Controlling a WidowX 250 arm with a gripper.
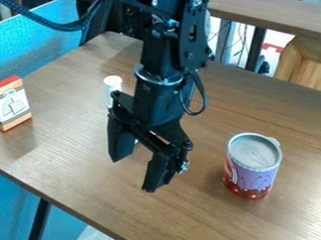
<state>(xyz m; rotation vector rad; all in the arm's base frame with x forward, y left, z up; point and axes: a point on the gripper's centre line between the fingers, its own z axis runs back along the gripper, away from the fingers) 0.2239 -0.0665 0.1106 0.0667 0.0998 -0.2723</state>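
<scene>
1. Camera view: the black gripper [131,176] hangs down over the wooden table [75,176], near the middle, its arm coming in from the top edge.
2. The hand is released: its two fingers [158,172] stand well apart, tips pointing down, with bare tabletop showing between the tips.
3. Nearest to it is a white cylinder [112,82], which shows just left of the gripper's upper part. It is partly hidden behind the gripper, so whether the two touch I cannot tell. A small white patch [136,141] shows between the fingers; whether it belongs to the cylinder is unclear.
4. Right of the gripper, well apart from it, a round can [252,167] stands upright on the table. It has a greyish lid, a purple side and red near the bottom, and a pale tab juts from the far right of its rim.
5. Toward the table's left side stands a small box [11,103], orange and white with a red top.
6. Blue surfaces [43,53] lie beyond the table's left edge, and a black table leg [40,221] shows at lower left.
</scene>
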